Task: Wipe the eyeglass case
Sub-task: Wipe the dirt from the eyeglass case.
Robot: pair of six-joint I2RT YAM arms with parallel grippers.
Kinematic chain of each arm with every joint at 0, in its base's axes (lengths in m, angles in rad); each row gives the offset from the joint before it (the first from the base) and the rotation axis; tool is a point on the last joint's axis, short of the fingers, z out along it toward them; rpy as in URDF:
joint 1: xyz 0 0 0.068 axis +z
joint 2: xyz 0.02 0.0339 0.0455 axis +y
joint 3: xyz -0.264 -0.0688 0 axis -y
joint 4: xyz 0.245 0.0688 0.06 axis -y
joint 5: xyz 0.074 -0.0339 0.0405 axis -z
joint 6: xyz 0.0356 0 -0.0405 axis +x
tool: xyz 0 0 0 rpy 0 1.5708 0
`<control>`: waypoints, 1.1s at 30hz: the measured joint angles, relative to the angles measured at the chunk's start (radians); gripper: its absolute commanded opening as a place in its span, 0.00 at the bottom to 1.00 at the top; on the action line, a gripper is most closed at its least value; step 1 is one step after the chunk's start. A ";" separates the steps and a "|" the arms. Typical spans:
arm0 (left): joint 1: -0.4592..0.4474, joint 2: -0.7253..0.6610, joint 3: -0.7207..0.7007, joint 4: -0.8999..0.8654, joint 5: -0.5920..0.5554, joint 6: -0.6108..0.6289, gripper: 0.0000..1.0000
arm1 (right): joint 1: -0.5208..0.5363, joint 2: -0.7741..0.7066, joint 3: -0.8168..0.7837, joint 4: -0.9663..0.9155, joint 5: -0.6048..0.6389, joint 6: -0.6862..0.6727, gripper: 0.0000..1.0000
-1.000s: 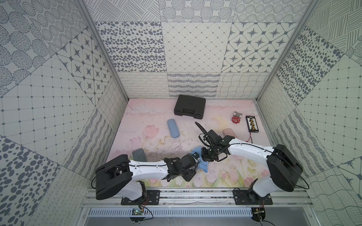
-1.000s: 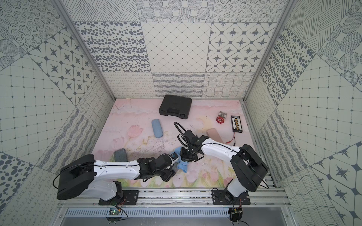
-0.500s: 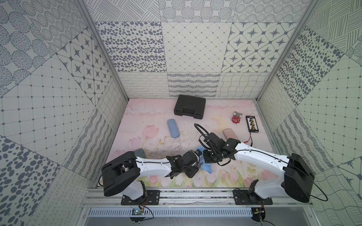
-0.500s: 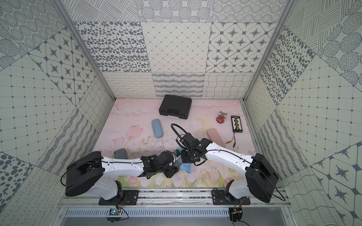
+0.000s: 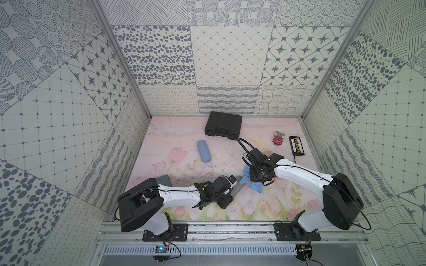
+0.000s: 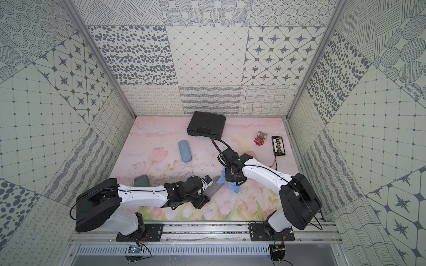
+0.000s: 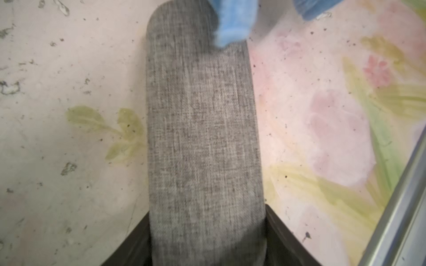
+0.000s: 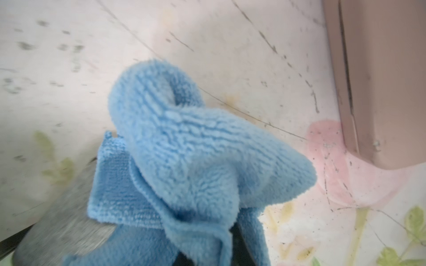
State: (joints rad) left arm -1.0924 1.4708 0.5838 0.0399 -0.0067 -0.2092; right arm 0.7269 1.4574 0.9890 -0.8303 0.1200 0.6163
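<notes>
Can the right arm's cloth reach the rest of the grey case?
Probably yes: the blue cloth overlaps the grey case at its far end; its top lies bare up to the left gripper.

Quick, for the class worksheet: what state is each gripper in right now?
Left gripper: jaws closed on the grey eyeglass case.
Right gripper: closed, holding the blue cloth.

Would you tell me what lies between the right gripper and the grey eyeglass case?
The blue cloth, held by the right gripper, overlaps the grey eyeglass case in the left wrist view.
</notes>
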 measured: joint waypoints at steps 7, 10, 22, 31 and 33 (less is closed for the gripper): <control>0.000 -0.010 0.000 -0.006 0.000 0.003 0.33 | 0.035 -0.036 -0.146 0.215 -0.363 0.118 0.00; 0.000 -0.016 0.000 -0.011 -0.004 0.004 0.32 | -0.085 0.013 -0.185 0.201 -0.406 0.107 0.00; -0.124 0.073 0.104 -0.084 -0.158 0.089 0.34 | -0.041 0.255 0.309 0.013 -0.139 -0.158 0.00; -0.167 0.085 0.132 -0.146 -0.261 0.105 0.29 | 0.141 0.431 0.272 0.167 -0.406 -0.095 0.00; -0.157 0.086 0.135 -0.155 -0.256 0.087 0.27 | 0.101 0.394 0.190 0.219 -0.436 -0.092 0.00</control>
State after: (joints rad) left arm -1.2495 1.5570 0.7189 -0.1150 -0.2630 -0.1226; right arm 0.8276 1.8515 1.1790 -0.6113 -0.3157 0.5243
